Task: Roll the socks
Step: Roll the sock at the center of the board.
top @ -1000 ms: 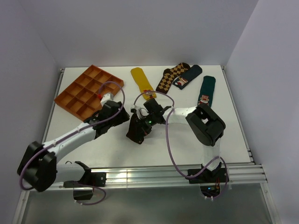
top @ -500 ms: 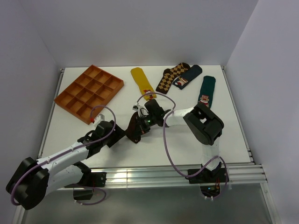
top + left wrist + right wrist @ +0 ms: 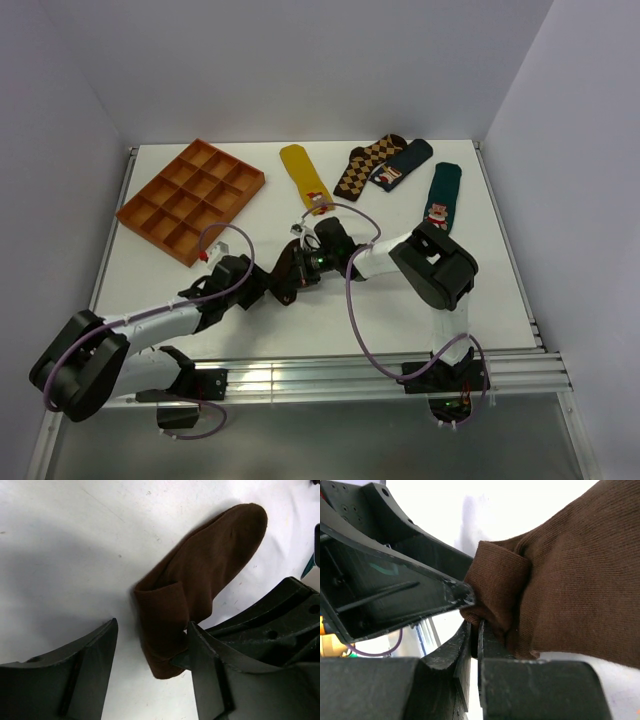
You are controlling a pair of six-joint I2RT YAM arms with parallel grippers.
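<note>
White table (image 3: pixel 500 280), pale plain walls on three sides. Far left at the back: orange tray (image 3: pixel 150 237) with a grid of compartments, set at an angle. Every compartment that shows has only a bare orange floor.

Near centre-left, left gripper (image 3: pixel 152 630) is low over the table with its jaws spread wide and nothing clamped. They sit either side of the folded end of the dark brown sock (image 3: pixel 200 575). One finger is clear of the cloth, the other is right at its edge.

The sock lies flat on the table in the middle, between the two grippers. Its near end is doubled over into a short fold and its toe points away. In the top view it is mostly hidden under the gripper heads.

Right gripper (image 3: pixel 475 630) comes in from the right with its jaws clenched, pinching the fold of the sock. It sits just beside the left gripper's finger.

Along the back: mustard yellow sock (image 3: pixel 303 175), then diamond-patterned sock (image 3: pixel 365 165) touching a navy sock (image 3: pixel 403 163). Dark green sock (image 3: pixel 442 195) is farthest right. All lie flat, well apart from the grippers.
</note>
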